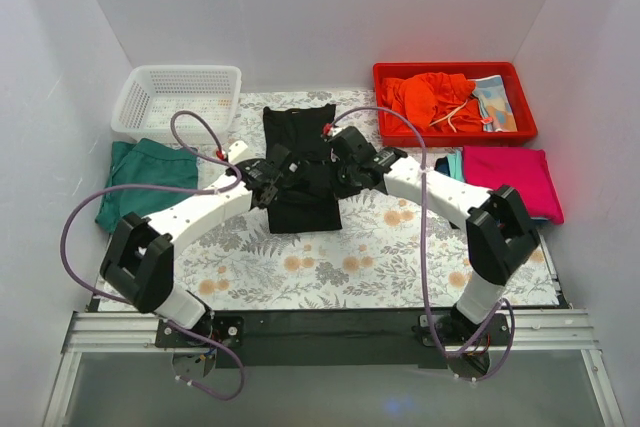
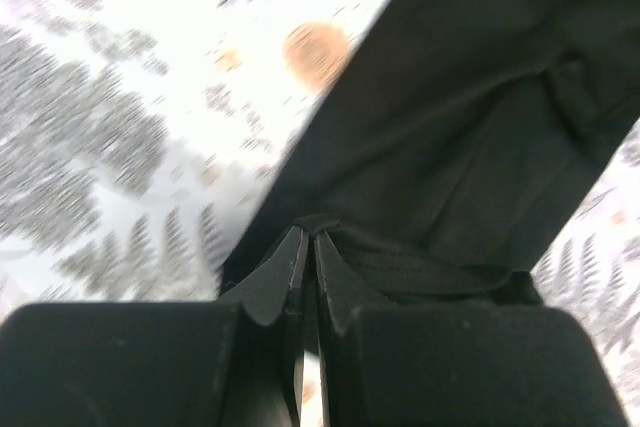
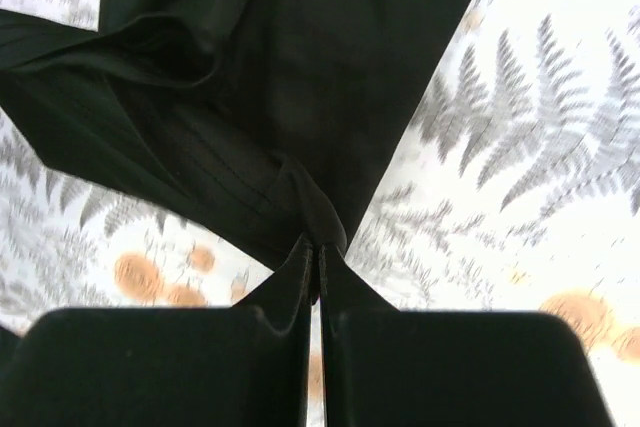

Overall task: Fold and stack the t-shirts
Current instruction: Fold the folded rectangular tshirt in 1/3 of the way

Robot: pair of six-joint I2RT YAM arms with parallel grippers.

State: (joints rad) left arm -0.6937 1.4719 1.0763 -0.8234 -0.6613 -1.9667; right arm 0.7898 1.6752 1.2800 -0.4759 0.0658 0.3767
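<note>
Near edge: both arms reach away from their bases, elbows wide, and the wrists meet over the middle of the floral table covering.
Left gripper: the fingers are pressed together with barely a slit between them, and a pinch of black hem is caught at the tips.
Right gripper: same story here, clamped tight on a ridge of black cloth that tents up to the tips.
Black t-shirt: it lies mid-table as a long narrow strip running away from the arms. The near end is flat on the covering and the middle is hidden under the 2 wrists.
Step in hand: with the sides looking turned in and both grippers holding cloth, I read this as the crosswise fold being set up.
Done so far: the dark-green shirt lies loosely folded at the left edge. The magenta shirt lies folded at the right, on a teal shirt whose edge peeks out.
Left to do: finish the black one and get it onto a pile. The green lies well apart from the right-hand pile, so there is no single stack yet.
Far side: a white basket sits back left. A red tray back right holds crumpled orange cloth, and I cannot tell if that is more shirts.
</note>
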